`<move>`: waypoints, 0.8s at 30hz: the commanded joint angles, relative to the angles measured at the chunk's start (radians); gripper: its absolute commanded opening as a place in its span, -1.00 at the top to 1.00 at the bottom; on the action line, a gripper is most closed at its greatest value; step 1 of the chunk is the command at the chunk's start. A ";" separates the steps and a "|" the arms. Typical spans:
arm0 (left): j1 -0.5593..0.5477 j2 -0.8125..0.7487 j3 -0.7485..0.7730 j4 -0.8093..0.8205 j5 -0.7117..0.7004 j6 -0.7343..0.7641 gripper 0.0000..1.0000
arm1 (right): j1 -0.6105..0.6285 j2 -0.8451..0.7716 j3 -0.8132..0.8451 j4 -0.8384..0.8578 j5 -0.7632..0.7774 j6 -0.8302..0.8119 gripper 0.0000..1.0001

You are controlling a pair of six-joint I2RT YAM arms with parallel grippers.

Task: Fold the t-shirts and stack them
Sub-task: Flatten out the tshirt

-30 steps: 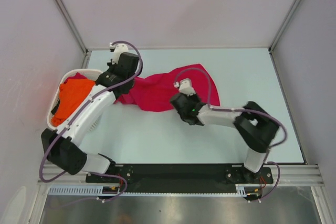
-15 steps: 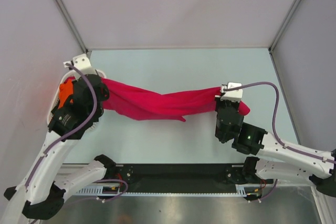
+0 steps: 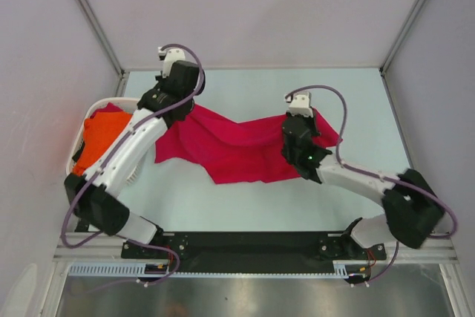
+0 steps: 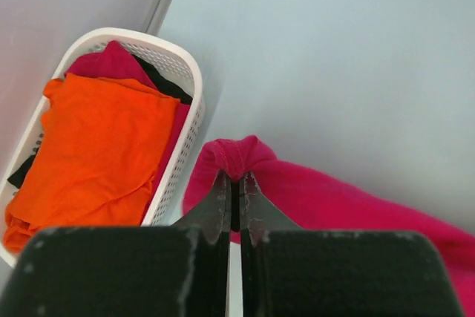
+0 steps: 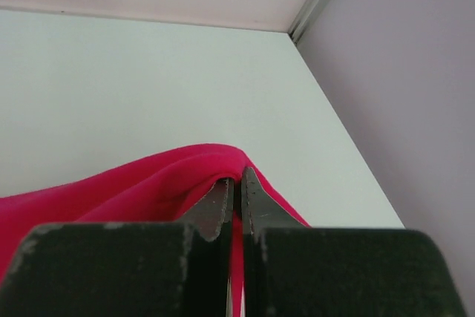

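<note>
A crimson t-shirt (image 3: 237, 146) is stretched between both grippers, its lower part spread over the table. My left gripper (image 3: 188, 108) is shut on the shirt's left corner, and in the left wrist view the fingertips (image 4: 232, 177) pinch a bunched fold of the crimson cloth (image 4: 334, 206). On the right, my other gripper (image 3: 303, 121) is shut on the opposite corner, where cloth (image 5: 133, 183) wraps over the closed gripper's tips (image 5: 239, 174). An orange t-shirt (image 3: 100, 142) (image 4: 96, 154) lies crumpled in the basket at the left.
The white oval basket (image 3: 134, 174) (image 4: 189, 72) stands by the left wall and also holds some magenta cloth (image 4: 111, 61) and black cloth (image 4: 167, 87). Walls close in on the left, far and right sides. Bare table (image 3: 349, 94) lies beyond the shirt.
Both grippers have swung toward the far side with the crimson shirt. It was pulled taut between them; now it hangs wider and lies partly on the table.
</note>
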 commanded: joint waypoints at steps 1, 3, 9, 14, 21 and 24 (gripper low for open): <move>0.067 0.166 0.181 0.047 0.002 -0.010 1.00 | -0.083 0.270 0.128 0.438 -0.076 -0.225 1.00; 0.090 0.247 0.240 0.038 0.001 -0.010 1.00 | -0.101 0.379 0.239 0.571 -0.073 -0.359 1.00; 0.186 0.480 0.378 0.032 0.094 -0.054 0.57 | -0.124 0.810 0.622 0.731 -0.106 -0.592 0.94; 0.205 0.590 0.470 0.045 0.107 -0.028 -0.99 | -0.147 1.053 0.809 0.823 -0.115 -0.667 0.88; 0.180 0.357 0.185 0.146 0.148 -0.051 -0.99 | -0.230 1.170 0.941 0.991 -0.063 -0.849 -0.36; 0.140 0.216 0.017 0.203 0.206 -0.060 -0.99 | -0.262 1.135 0.927 1.107 -0.003 -0.933 -0.64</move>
